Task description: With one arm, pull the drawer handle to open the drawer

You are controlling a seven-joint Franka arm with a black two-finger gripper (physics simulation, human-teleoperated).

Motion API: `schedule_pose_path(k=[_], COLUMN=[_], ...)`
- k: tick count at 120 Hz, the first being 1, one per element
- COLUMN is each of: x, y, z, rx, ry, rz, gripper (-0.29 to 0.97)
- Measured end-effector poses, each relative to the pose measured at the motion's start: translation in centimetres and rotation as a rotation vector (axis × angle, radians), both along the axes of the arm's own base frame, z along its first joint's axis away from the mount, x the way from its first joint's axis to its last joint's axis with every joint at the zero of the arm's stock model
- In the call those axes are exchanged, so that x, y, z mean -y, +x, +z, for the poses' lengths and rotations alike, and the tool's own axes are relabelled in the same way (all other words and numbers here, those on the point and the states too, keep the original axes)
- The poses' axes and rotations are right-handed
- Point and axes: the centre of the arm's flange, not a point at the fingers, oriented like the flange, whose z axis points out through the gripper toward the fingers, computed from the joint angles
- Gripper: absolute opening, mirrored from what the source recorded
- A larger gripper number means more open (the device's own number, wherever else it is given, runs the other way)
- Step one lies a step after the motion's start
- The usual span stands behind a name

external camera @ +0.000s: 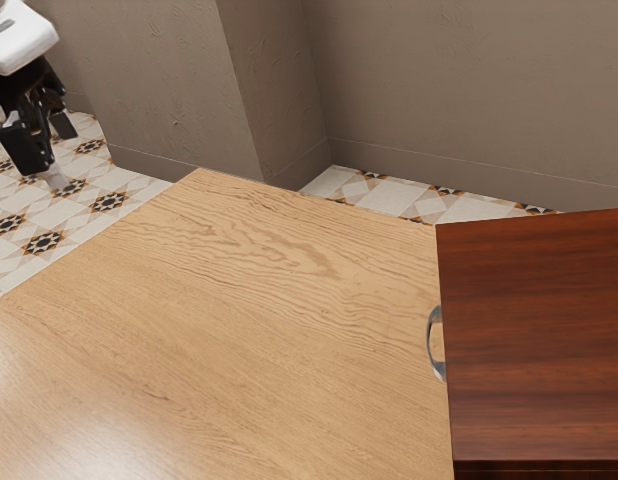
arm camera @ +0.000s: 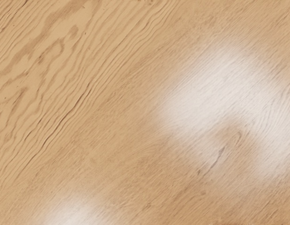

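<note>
- Hand [external camera: 54,150]: black, two fingers spread apart with nothing between them; it hangs at the exterior view's upper left, above the tiled floor and beyond the counter's far-left edge
- Arm [external camera: 14,35]: the white end segment enters from the exterior view's upper left corner and carries the hand
- Floor [external camera: 49,215]: pale tiles with dark star motifs, directly under the hand and running along the foot of the wall
- Wall [external camera: 169,80]: plain beige, with a projecting corner behind the counter
- Counter [external camera: 239,320]: light wood with a wavy grain, spanning the middle of the exterior view; the wrist view shows the same grain [arm camera: 88,117] with pale patches of glare
- Cabinet [external camera: 534,340]: dark red-brown wood, standing on the counter at the exterior view's right edge, well apart from the hand
- Drawer handle [external camera: 432,343]: a grey metal loop on the cabinet's side facing the exterior view's left, sitting close against it; the drawer front is hidden under the cabinet's top
</note>
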Motion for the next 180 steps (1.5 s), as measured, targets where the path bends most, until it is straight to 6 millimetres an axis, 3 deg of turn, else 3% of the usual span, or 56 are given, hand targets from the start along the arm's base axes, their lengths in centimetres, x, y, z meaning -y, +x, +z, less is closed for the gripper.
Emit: schedule_pose_path(k=[21, 47, 84, 97, 132, 180], x=[0.7, 6.2, 15.4, 17.5, 23.6, 28.1], y=[0.2, 0.5, 1.6, 1.8, 1.0, 2.1], z=[0.1, 1.0, 0.2, -0.1, -1.9, -7.6], rx=[-0.004, -0.001, -0.033, -0.044, -0.096, -0.110], ry=[0.015, 0.028, 0.041, 0.049, 0.106, 0.137], rz=[-0.062, -0.218, -0.470, -0.528, -0.666, -0.830], gripper=[0.68, 0.68, 0.68, 0.68, 0.68, 0.68])
